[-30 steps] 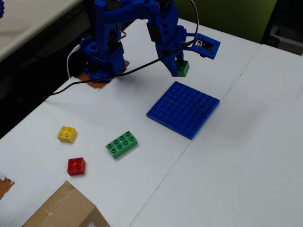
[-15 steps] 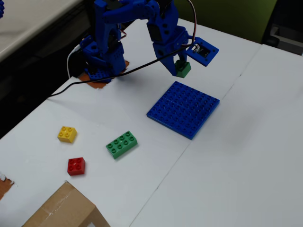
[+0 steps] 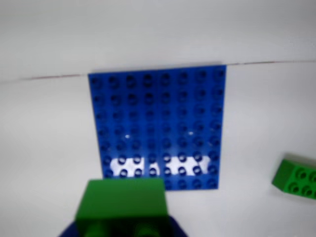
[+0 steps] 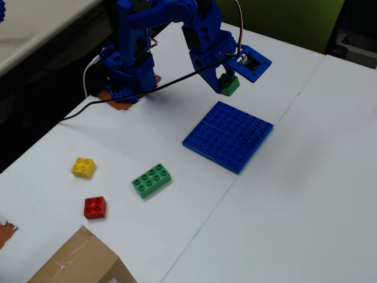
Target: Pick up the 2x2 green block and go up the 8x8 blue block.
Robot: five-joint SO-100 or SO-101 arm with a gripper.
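My blue gripper (image 4: 226,82) is shut on the 2x2 green block (image 4: 228,86), holding it in the air just beyond the far edge of the 8x8 blue block (image 4: 228,135). In the wrist view the green block (image 3: 123,205) fills the bottom centre, blurred, with the jaws mostly hidden behind it. The blue studded plate (image 3: 155,126) lies flat on the white table straight ahead of it.
A longer 2x4 green brick (image 4: 151,180) lies left of the plate; its end shows in the wrist view (image 3: 296,178). A yellow brick (image 4: 83,167) and a red brick (image 4: 95,207) sit further left. A cardboard box (image 4: 79,259) stands at the bottom edge. The arm's base (image 4: 126,76) is at the back.
The gripper with the green block has shifted slightly right and turned a little, its camera mount dropping; the block stays off the table.
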